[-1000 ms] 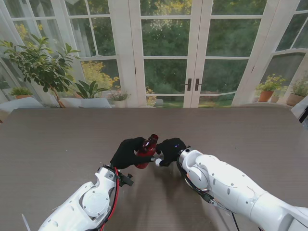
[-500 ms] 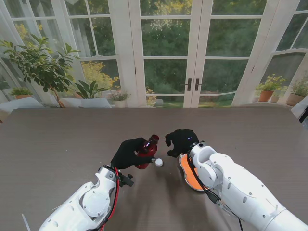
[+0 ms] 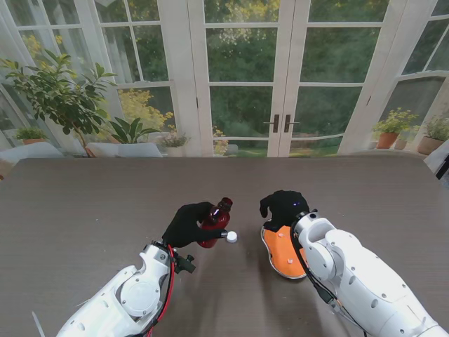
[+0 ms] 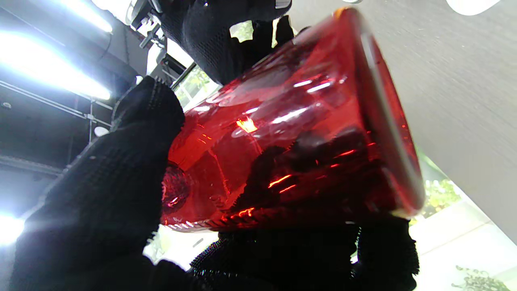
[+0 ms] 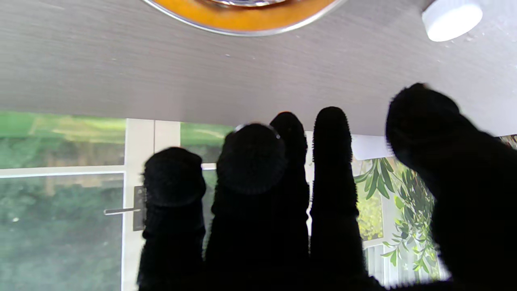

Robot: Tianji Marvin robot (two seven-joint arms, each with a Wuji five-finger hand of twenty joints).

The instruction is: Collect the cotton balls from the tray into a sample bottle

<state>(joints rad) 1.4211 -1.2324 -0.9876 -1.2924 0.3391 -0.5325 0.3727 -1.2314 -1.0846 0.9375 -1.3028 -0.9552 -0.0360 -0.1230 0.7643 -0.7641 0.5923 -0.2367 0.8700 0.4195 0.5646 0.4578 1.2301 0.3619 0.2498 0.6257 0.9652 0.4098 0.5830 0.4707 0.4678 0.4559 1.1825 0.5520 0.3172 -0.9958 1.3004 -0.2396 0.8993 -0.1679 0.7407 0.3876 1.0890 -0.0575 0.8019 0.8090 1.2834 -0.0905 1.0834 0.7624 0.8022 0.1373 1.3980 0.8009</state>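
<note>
Glass garden doors and potted plants stand behind a bare grey-brown wooden desk (image 3: 84, 203). On it the black-gloved left hand (image 3: 186, 223) grips a translucent red glass sample bottle (image 3: 214, 221), tilted with its neck pointing away from me and to the right. A small white round cap (image 3: 231, 237) lies on the desk just right of the bottle. The black-gloved right hand (image 3: 283, 206), loose-fingered and holding nothing, hovers at the far edge of an oval orange tray with a metal rim (image 3: 278, 253), so it is the nearer hand for picking. Cotton balls can be made out in the tray. Only the left wrist view shows the fingers (image 4: 101, 173) wrapped around the bottle's body; the right wrist view shows the spread fingers (image 5: 250, 161), the tray rim and the cap.
</note>
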